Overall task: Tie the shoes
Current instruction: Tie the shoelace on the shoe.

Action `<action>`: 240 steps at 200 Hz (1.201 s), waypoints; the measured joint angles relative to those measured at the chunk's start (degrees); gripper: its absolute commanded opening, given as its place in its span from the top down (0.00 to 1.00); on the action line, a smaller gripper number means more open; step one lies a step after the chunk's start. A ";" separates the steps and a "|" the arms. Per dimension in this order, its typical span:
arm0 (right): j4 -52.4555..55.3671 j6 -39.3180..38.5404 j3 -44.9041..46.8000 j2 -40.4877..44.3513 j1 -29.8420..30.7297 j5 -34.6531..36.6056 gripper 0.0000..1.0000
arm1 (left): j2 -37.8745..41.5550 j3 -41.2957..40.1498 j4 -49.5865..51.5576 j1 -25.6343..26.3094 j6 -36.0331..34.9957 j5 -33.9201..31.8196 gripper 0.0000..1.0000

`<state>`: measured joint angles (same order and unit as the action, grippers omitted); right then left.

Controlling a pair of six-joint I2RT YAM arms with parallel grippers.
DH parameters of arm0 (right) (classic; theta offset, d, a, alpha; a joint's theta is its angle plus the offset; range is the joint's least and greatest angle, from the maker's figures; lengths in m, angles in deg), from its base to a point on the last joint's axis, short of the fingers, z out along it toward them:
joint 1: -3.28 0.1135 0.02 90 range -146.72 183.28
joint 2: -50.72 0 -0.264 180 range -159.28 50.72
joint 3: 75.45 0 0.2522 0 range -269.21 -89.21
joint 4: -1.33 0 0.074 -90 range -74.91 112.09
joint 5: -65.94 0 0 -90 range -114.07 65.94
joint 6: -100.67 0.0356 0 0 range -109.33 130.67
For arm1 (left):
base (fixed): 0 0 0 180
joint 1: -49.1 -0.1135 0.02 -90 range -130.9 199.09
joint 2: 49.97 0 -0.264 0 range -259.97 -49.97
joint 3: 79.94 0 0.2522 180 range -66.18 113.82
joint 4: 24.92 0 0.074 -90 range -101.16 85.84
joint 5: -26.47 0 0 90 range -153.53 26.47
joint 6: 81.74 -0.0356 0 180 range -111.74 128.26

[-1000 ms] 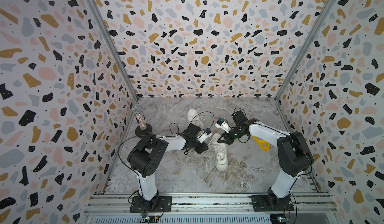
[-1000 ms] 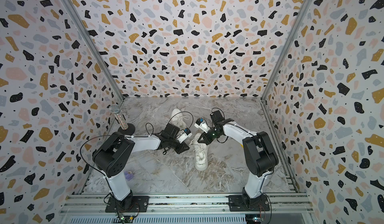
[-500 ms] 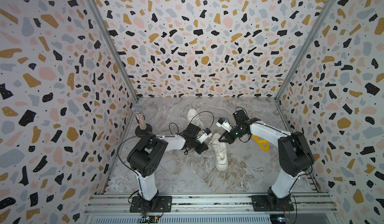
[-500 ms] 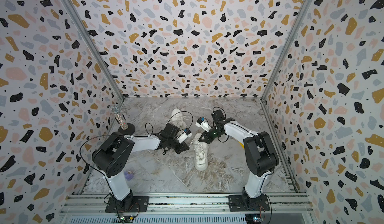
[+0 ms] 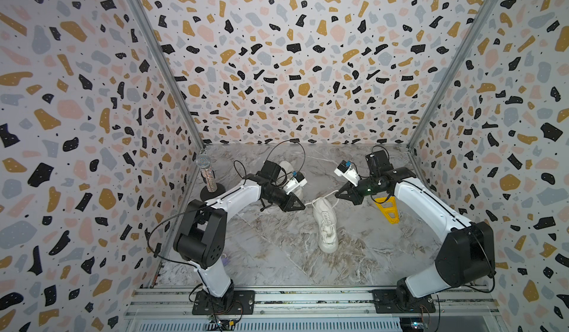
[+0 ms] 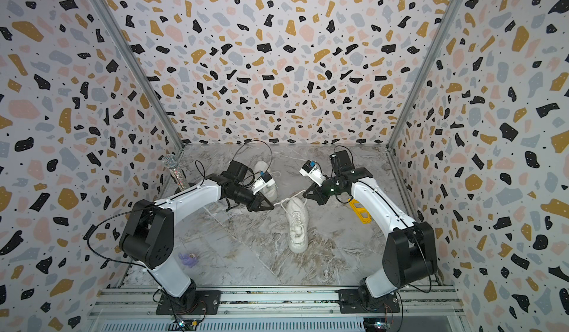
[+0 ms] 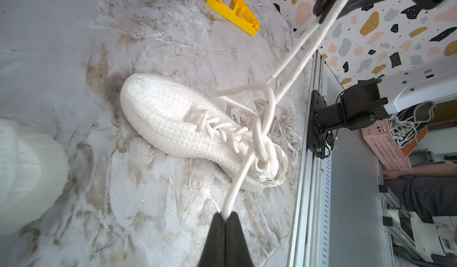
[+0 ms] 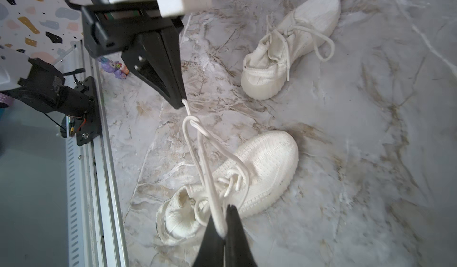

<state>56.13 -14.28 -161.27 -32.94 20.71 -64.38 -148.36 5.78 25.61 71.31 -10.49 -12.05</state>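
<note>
Both arms lean in over the middle of the marble counter (image 5: pixel 277 253). The near shoe (image 5: pixel 326 222) lies flat there, toe toward the back wall and collar toward the front rail, right between the two pincers. The left pincer (image 7: pixel 225 215) is closed tight on one lace (image 7: pixel 241 182), and that strand runs taut up to a twist over the shoe's collar. The right pincer (image 8: pixel 222 213) is clamped on the other lace (image 8: pixel 209 186). The laces cross above the collar, lifted clear of the shoe. The second shoe (image 8: pixel 296 38) lies farther back by the left arm, laces loose. A yellow block (image 5: pixel 387 210) sits beside the right arm. A microphone (image 5: pixel 205 173) stands upright near the left wall.
</note>
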 measured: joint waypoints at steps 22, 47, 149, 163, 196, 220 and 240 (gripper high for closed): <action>1.55 -1.92 3.15 5.46 -3.45 3.17 1.00 | 1.46 2.71 8.07 -0.68 -4.96 -1.53 1.00; 3.10 -3.80 8.33 11.45 -8.85 6.21 1.00 | 5.84 1.68 13.46 -1.55 -8.87 -5.68 1.00; 9.03 -14.58 20.13 14.99 -14.62 15.89 1.00 | 12.92 -6.25 21.70 -18.51 -19.30 -21.31 1.00; 9.01 -16.20 20.52 13.75 -15.08 17.51 1.00 | 12.46 -6.62 21.92 -19.74 -20.48 -22.40 1.00; 9.09 -19.02 21.64 11.34 -18.47 20.55 1.00 | 10.05 -7.56 22.12 -21.79 -22.43 -24.00 1.00; 9.05 -20.37 21.66 10.78 -22.03 21.49 1.00 | 9.09 -8.46 21.81 -22.91 -22.86 -25.03 1.00; 8.94 -21.11 21.75 10.40 -23.65 21.88 1.00 | 8.37 -8.94 20.96 -23.54 -22.84 -26.38 1.00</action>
<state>65.07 -35.39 -139.52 -22.54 -2.94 -42.50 -139.99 -3.16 46.57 47.77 -33.33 -38.43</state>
